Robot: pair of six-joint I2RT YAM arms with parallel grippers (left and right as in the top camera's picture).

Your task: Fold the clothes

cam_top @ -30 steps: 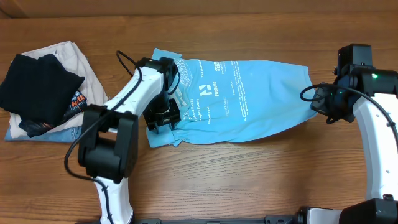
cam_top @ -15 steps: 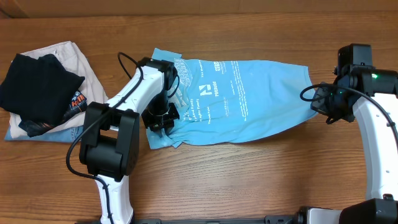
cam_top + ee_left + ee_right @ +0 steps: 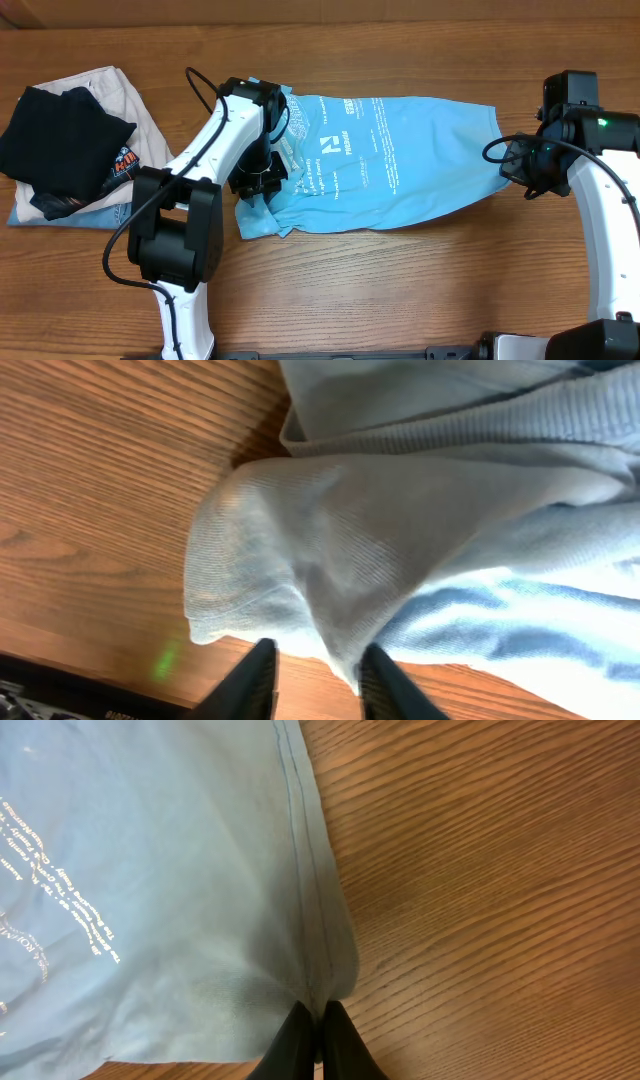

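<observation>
The clothes, a sky-blue T-shirt (image 3: 400,150) with white lettering, lie spread across the middle of the table. My left gripper (image 3: 258,185) is over its bunched left end. In the left wrist view the left gripper (image 3: 318,658) is open, with bare wood showing between the jaws. A rumpled fold of the shirt (image 3: 380,530) hangs just beyond the tips and brushes the right finger (image 3: 385,682). My right gripper (image 3: 512,165) is at the shirt's right edge. In the right wrist view that gripper (image 3: 318,1012) is shut on the stitched hem (image 3: 312,900).
At the far left, a black garment with an orange graphic (image 3: 60,140) lies on a beige garment (image 3: 125,95). Bare wooden table (image 3: 400,290) runs along the front, and both arm bases stand at the near edge.
My left gripper has shifted slightly toward the far side over the shirt's left end, and its jaws narrowed and then widened again. The right gripper and the hem it holds have not moved.
</observation>
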